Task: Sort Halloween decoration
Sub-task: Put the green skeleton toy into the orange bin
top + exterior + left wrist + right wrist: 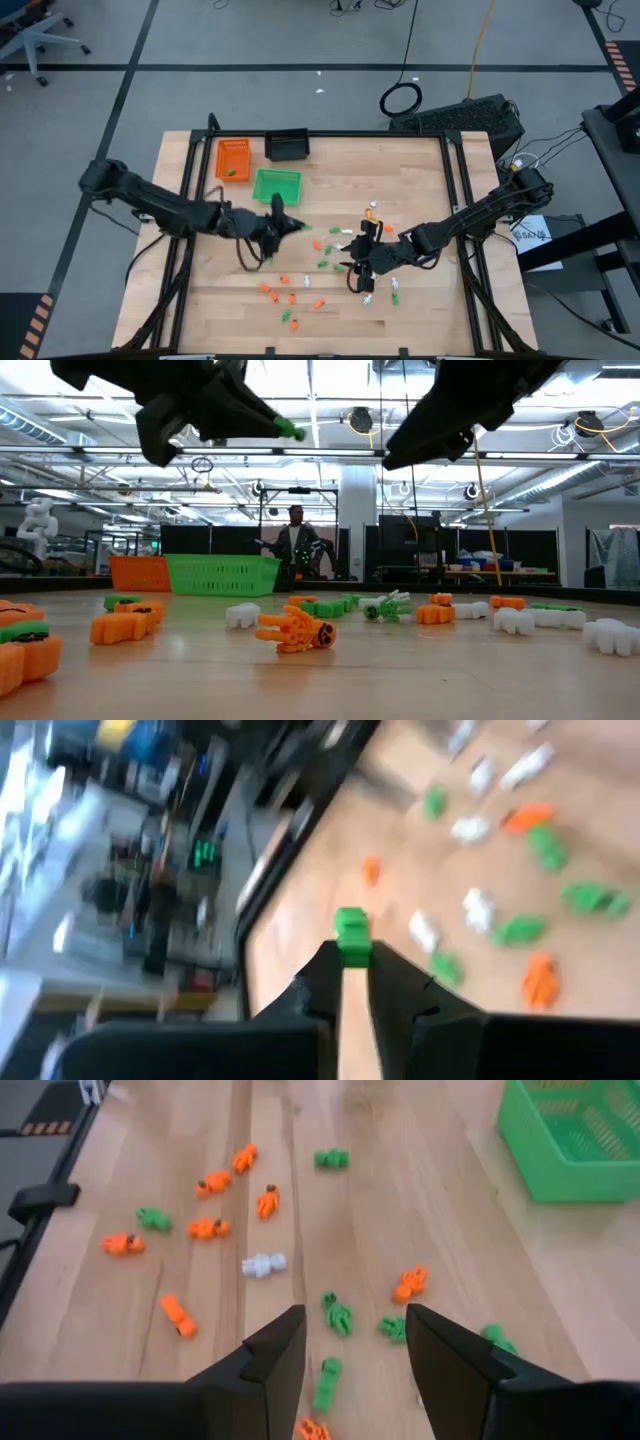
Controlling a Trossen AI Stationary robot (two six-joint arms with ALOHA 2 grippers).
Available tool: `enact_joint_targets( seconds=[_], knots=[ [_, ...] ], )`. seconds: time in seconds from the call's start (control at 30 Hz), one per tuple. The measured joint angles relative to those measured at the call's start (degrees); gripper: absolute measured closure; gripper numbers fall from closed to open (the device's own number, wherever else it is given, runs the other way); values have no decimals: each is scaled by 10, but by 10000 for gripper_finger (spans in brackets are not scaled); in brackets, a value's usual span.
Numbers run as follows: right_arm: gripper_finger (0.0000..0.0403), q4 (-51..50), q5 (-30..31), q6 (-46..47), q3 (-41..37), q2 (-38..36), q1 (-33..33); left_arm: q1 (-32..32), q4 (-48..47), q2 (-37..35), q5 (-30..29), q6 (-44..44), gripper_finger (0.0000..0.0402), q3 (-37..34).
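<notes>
Tiny orange, green and white plastic pieces (322, 262) lie scattered on the middle and near part of the wooden table, and also show in the right wrist view (262, 1264). My left gripper (296, 226) hovers just near of the green tray (277, 185), shut on one green piece (352, 934). In the low view that green piece (290, 428) shows high above the table. My right gripper (350, 1342) is open and hangs above the scattered pieces, right of the middle (360, 258). A green piece (337, 1314) lies on the table below its gap. My left gripper pinches the green piece by its lower end (353, 952) between the free ends of its two fingers. The rest of the piece sticks out beyond the fingertips. It is lifted clear of the table.
An orange tray (232, 158) and a black tray (287, 146) stand at the table's far left, the green tray just near of them. More pieces lie near the front edge (290, 318). A person (297, 540) stands in the room beyond the table.
</notes>
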Motion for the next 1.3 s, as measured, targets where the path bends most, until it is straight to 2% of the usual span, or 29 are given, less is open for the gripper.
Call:
enact_joint_targets(
  seconds=[0.23,0.4,0.9,1.0,1.13,1.3],
  knots=[
    [243,1,1,6,0,0,3,100,-167,-114,-29,-117,370,0],
    [243,1,1,6,0,0,3,172,-251,-153,-54,-193,370,0],
    [243,1,2,-17,0,0,3,391,-379,-147,-125,-421,370,-1],
    [243,2,2,-26,0,0,3,416,-404,-147,-156,-498,370,-1],
    [243,2,2,-29,0,0,1,439,-433,-143,-161,-595,370,-1],
    [243,2,4,-29,0,0,1,452,-458,-116,-161,-658,370,-1]
  ],
)
